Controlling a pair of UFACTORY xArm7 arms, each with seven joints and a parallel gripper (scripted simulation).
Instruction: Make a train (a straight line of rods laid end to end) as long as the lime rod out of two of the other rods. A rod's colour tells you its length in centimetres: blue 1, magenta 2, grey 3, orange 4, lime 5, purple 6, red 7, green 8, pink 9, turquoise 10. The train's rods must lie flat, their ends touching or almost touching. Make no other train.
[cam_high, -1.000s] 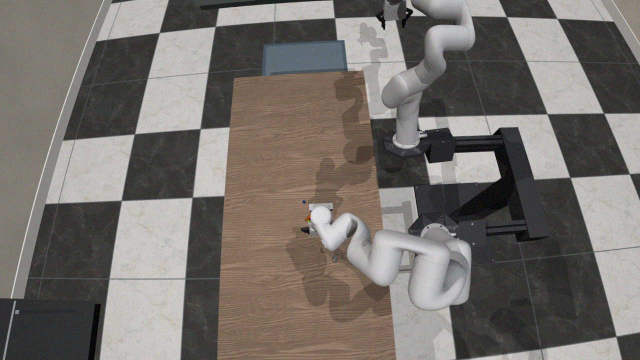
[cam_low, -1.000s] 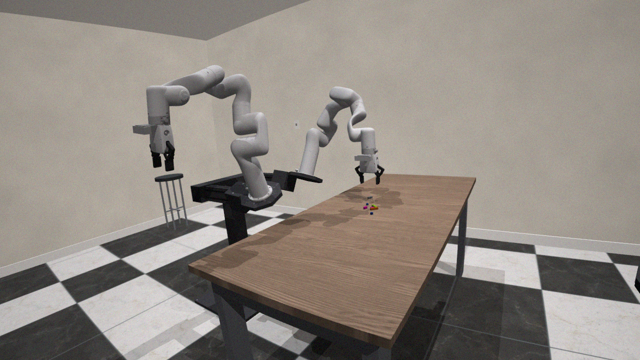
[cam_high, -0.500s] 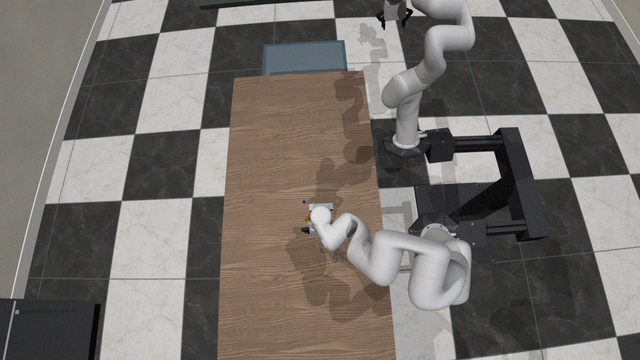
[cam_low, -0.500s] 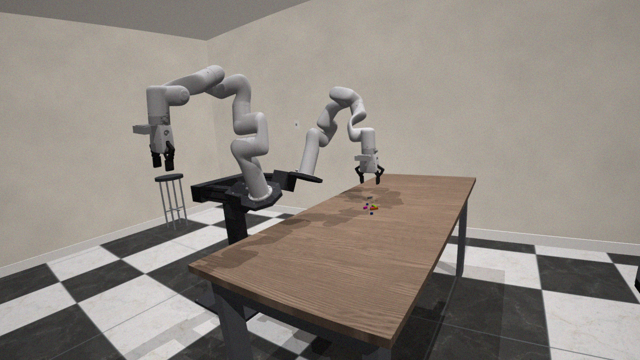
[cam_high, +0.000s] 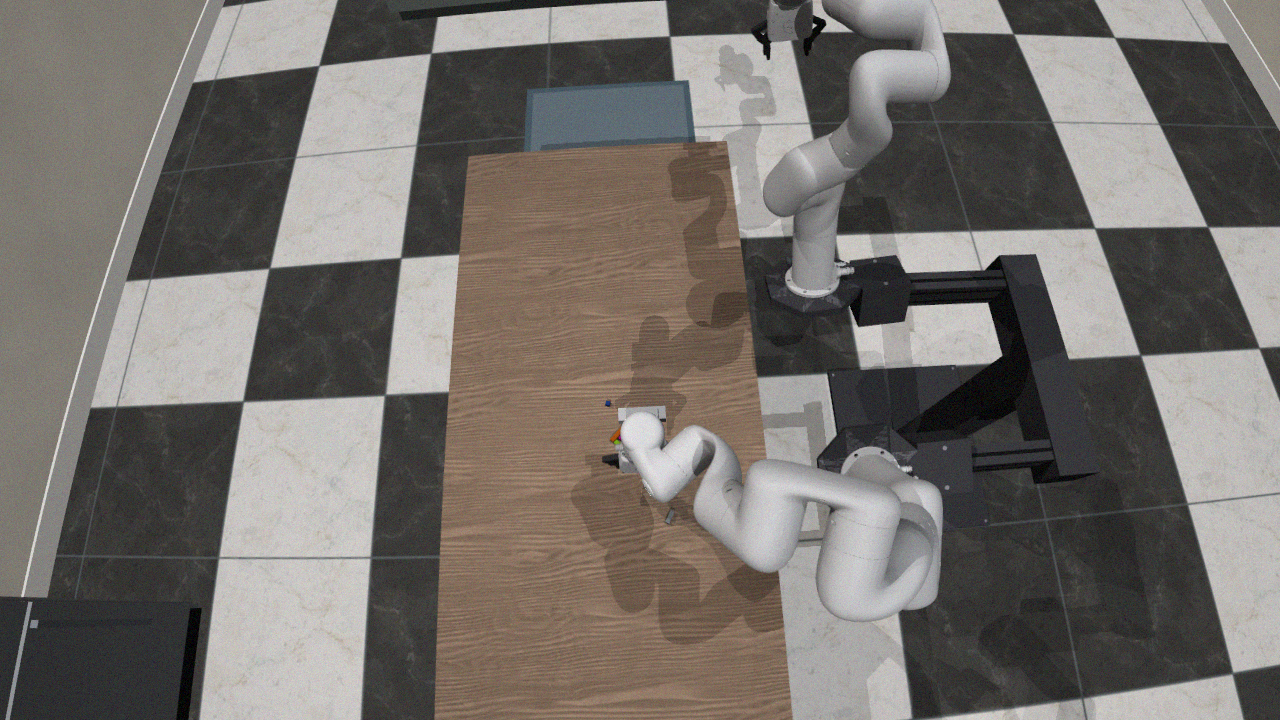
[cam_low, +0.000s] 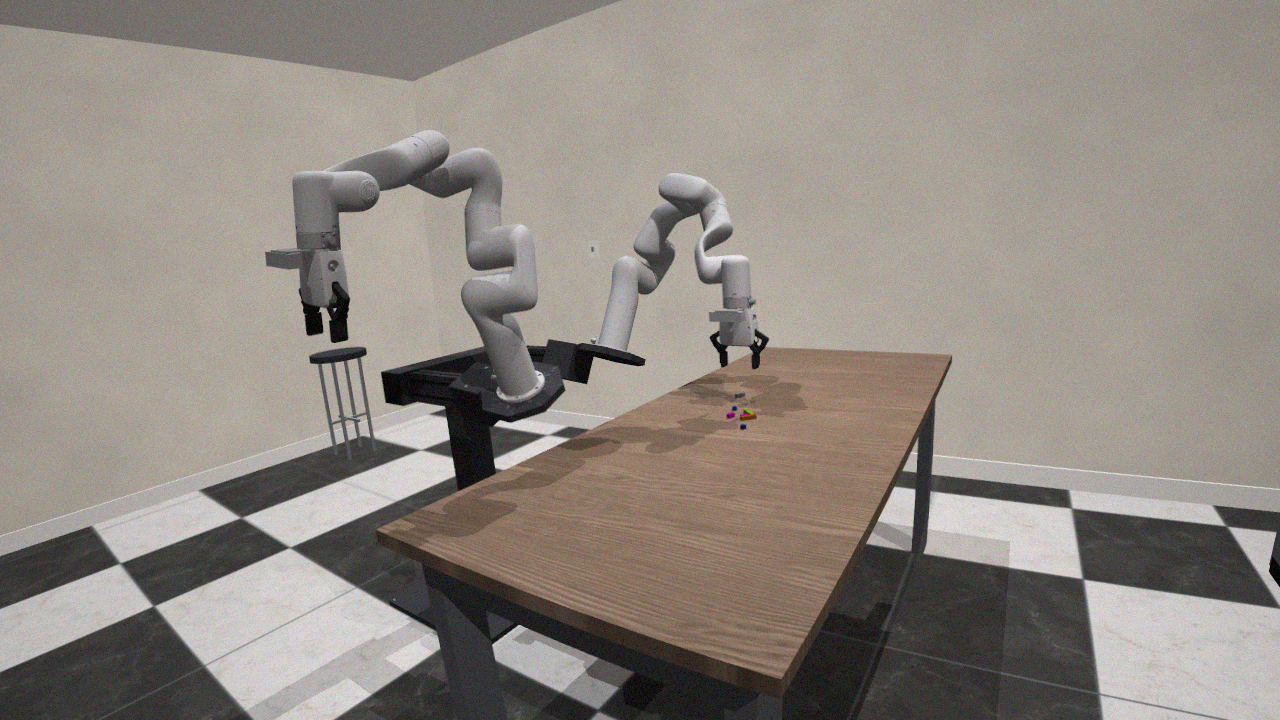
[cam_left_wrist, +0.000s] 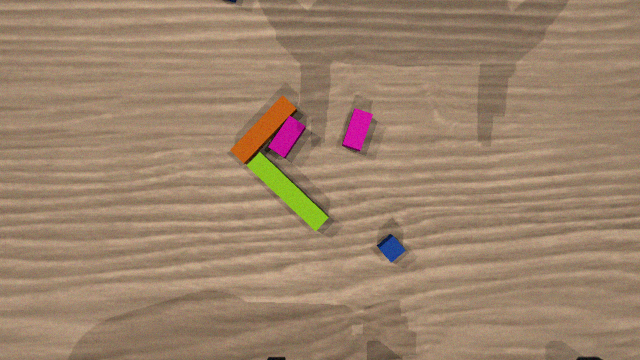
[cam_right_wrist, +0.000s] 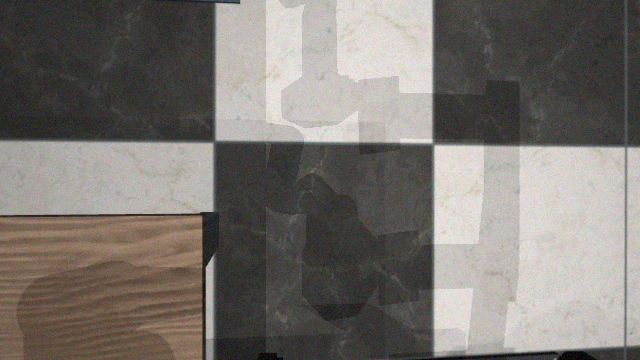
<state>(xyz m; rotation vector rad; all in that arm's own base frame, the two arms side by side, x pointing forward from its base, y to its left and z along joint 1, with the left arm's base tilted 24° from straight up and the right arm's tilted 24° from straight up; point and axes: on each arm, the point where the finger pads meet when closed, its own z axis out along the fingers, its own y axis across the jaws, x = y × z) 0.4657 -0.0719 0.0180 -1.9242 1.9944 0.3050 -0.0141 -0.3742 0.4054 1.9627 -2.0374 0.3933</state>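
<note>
- Lime square-section rod (cam_left_wrist: 288, 191) (cam_low: 749, 411): flat, one end at orange rod's (cam_left_wrist: 263, 130) (cam_low: 748, 416) side; open wood toward blue cube (cam_left_wrist: 391, 248).
- L gripper (cam_low: 739, 363) (cam_left_wrist: 432, 359): above rods, fingers wide, nothing held.
- R gripper (cam_low: 325, 336) (cam_high: 787, 53): wide, off-table.
</note>
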